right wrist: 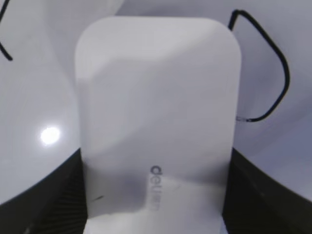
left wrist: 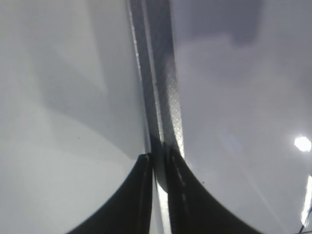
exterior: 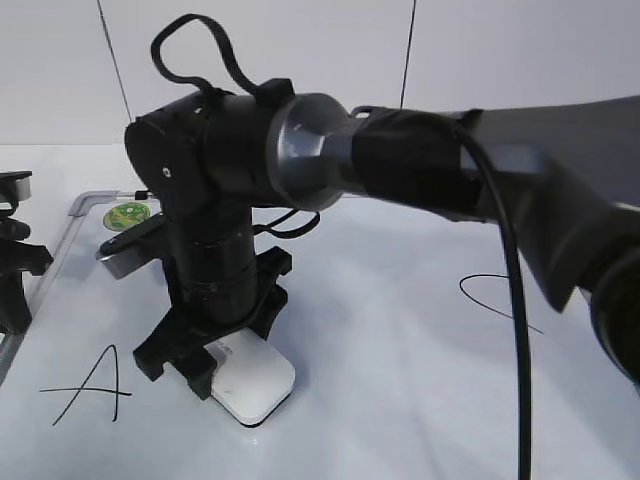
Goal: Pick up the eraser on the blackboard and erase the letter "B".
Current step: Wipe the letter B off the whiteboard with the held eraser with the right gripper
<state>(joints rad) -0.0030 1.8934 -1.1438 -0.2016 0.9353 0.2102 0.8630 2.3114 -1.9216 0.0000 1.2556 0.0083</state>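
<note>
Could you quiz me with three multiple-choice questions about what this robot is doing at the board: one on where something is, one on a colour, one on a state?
1. Where is the eraser?
A. between the written A and the curved stroke
B. off the blackboard
C. on the green sticker

2. What colour is the eraser's top?
A. green
B. white
C. black

3. How do the right gripper jaws stand?
A. wide open, far above
B. out of sight
C. pressed against both eraser sides

Answers: 1 A, the exterior view shows it there; 2 B, both views show white; 3 C, the right wrist view shows dark fingers flanking it.
</note>
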